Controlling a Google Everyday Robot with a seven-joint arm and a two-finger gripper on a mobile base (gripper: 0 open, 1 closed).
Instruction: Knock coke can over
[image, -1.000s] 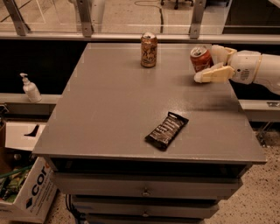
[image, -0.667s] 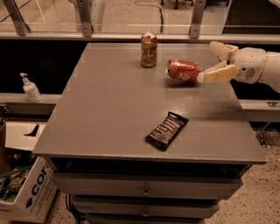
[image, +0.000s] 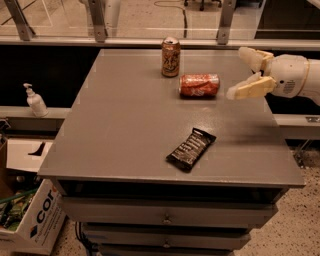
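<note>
The coke can (image: 199, 85), red-orange with white script, lies on its side on the grey table (image: 125, 130), its length running left to right, toward the back right. My gripper (image: 241, 72) hovers just to the right of it, apart from it, with its two cream fingers spread wide and nothing between them. The white arm reaches in from the right edge.
A gold-brown patterned can (image: 170, 56) stands upright at the back of the table, left of the coke can. A black snack wrapper (image: 191, 148) lies near the front. A white pump bottle (image: 35, 100) stands on a ledge at left. A cardboard box (image: 30, 220) sits on the floor.
The coke can went from upright at my gripper to lying on its side and has rolled left. My gripper has drawn back right, away from it.
</note>
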